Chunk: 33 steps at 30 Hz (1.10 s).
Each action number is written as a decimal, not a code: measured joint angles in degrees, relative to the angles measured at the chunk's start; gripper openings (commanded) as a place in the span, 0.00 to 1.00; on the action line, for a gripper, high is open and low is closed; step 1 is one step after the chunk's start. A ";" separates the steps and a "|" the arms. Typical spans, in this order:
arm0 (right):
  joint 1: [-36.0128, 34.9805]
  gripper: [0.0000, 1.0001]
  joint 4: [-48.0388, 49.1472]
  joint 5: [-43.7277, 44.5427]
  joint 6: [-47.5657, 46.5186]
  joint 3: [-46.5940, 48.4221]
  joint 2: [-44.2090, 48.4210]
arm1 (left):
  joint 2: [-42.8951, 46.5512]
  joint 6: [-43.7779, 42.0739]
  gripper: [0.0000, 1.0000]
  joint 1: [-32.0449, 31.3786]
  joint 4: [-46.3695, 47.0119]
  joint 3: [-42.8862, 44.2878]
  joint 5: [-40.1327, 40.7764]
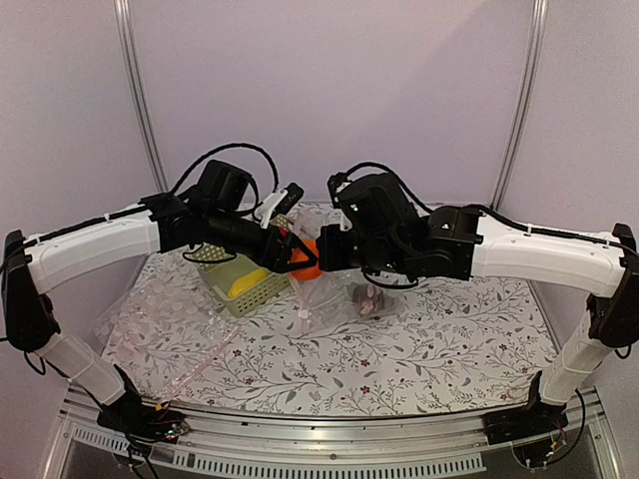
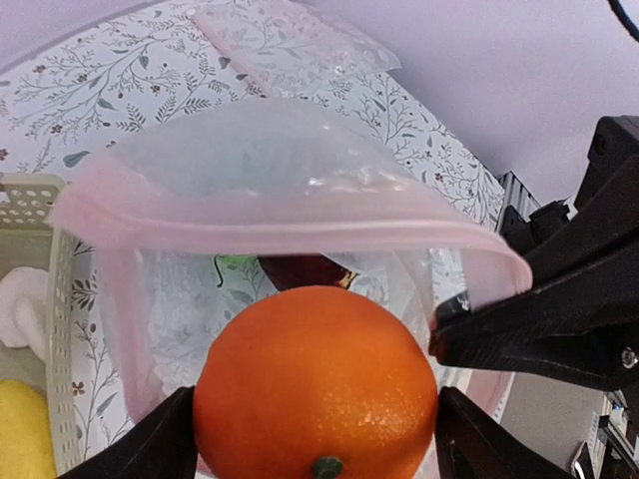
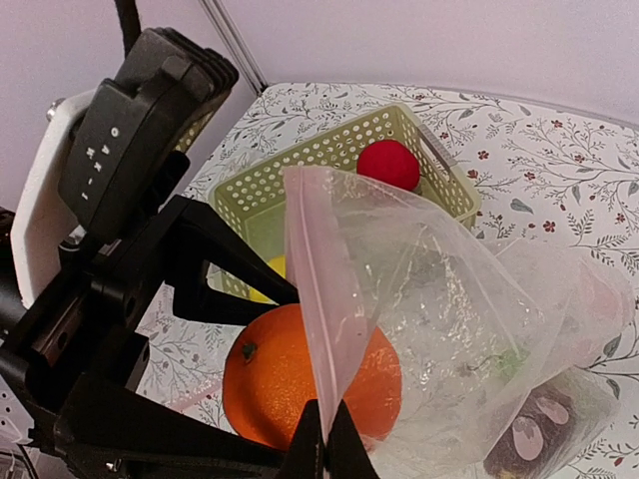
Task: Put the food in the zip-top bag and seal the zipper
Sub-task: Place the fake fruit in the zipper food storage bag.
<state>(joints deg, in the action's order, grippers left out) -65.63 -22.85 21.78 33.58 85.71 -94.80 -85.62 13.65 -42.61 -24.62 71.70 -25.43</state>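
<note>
Left jaws grip the orange (image 2: 315, 384) at the mouth of the zip-top bag (image 2: 280, 170), right jaws pinching its rim; red ball (image 3: 388, 163), upper centre, unbagged.

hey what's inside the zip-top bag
A dark maroon piece and something green lie inside the zip-top bag; crumpled plastic hides anything deeper. The orange sits at its mouth.

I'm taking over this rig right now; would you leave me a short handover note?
Right pincer: shut on the zip-top bag at its pink zipper, holding it open.
Left pincer: holding the orange at the mouth.
Done: maroon piece and green piece inside the bag.
Left: drop in the orange; red ball, yellow piece and white piece are in the basket; then seal the zipper.
</note>
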 measured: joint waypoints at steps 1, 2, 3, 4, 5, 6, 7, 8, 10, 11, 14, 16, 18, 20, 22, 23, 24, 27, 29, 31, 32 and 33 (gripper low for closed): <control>0.00 0.00 0.13 -0.11 0.02 0.07 0.00 | -0.02 -0.02 0.82 -0.22 -0.02 0.00 0.52; 0.00 0.00 0.28 -0.24 0.04 0.13 0.00 | -0.02 -0.04 0.83 -0.46 -0.07 0.00 0.96; 0.00 0.00 0.39 -0.44 0.04 0.15 0.00 | -0.09 -0.04 0.83 -0.74 -0.09 0.00 1.49; 0.00 0.00 0.46 -0.57 0.04 0.15 0.00 | -0.15 -0.07 0.84 -0.98 -0.07 0.00 1.92; 0.00 0.00 0.48 -0.79 0.04 0.15 0.00 | -0.26 -0.11 0.86 -1.18 -0.09 0.00 2.25; 0.00 0.00 0.50 -0.92 0.02 0.15 0.00 | -0.37 -0.11 0.86 -1.36 -0.13 0.00 2.62; 0.00 0.00 0.55 -0.98 0.04 0.15 0.00 | -0.48 -0.13 0.87 -1.49 -0.13 0.00 2.97; 0.00 0.00 0.61 -1.05 0.04 0.15 0.00 | -0.57 -0.15 0.87 -1.60 -0.13 0.00 3.32; 0.00 0.00 0.61 -1.09 0.04 0.15 0.00 | -0.68 -0.20 0.88 -1.64 -0.15 0.00 3.72; 0.00 0.00 0.63 -1.09 0.04 0.15 0.00 | -0.68 -0.20 0.88 -1.64 -0.15 0.00 3.82; 0.00 0.00 0.63 -1.09 0.04 0.15 0.00 | -0.68 -0.22 0.87 -1.66 -0.15 0.00 4.09; 0.00 0.00 0.63 -1.09 0.04 0.15 0.00 | -0.68 -0.31 0.87 -1.70 -0.13 0.00 4.11; 0.00 0.00 0.63 -1.09 0.02 0.15 0.00 | -0.66 -0.44 0.87 -1.77 -0.13 0.00 4.11; 0.00 0.00 0.63 -1.05 0.04 0.15 0.00 | -0.28 -0.63 0.87 -1.84 0.28 -0.39 4.13; 0.00 0.00 0.63 -0.96 0.02 0.15 0.00 | 1.66 -1.14 0.87 -1.90 1.86 -2.43 4.33; 0.00 0.00 0.63 -0.85 0.04 0.15 0.00 | 3.26 -1.51 0.88 -1.92 2.80 -3.96 4.44; 0.00 0.00 0.68 -0.61 0.02 0.09 0.00 | 5.64 -1.90 0.88 -1.92 3.45 -5.66 4.66; -0.02 0.00 0.90 0.55 0.02 -0.72 0.24 | 12.90 -3.39 0.93 -1.99 5.97 -9.27 5.81; -0.02 0.00 0.79 1.25 0.02 -1.38 0.57 | 17.84 -4.55 0.95 -2.01 7.89 -10.51 7.13; -0.02 0.00 0.59 1.97 0.00 -1.75 0.92 | 21.09 -5.35 0.95 -1.84 9.33 -10.67 9.07; -0.02 0.00 0.52 2.19 0.00 -1.81 1.11 | 21.99 -5.53 0.96 -1.49 9.81 -10.40 10.45; -0.02 0.00 0.44 2.40 -0.02 -1.84 1.31 | 21.92 -5.60 0.95 -1.18 9.77 -9.88 11.89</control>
<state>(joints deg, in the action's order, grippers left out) -65.65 -22.41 24.18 33.56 83.88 -93.49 -63.70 8.05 -43.79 -14.85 61.82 -13.54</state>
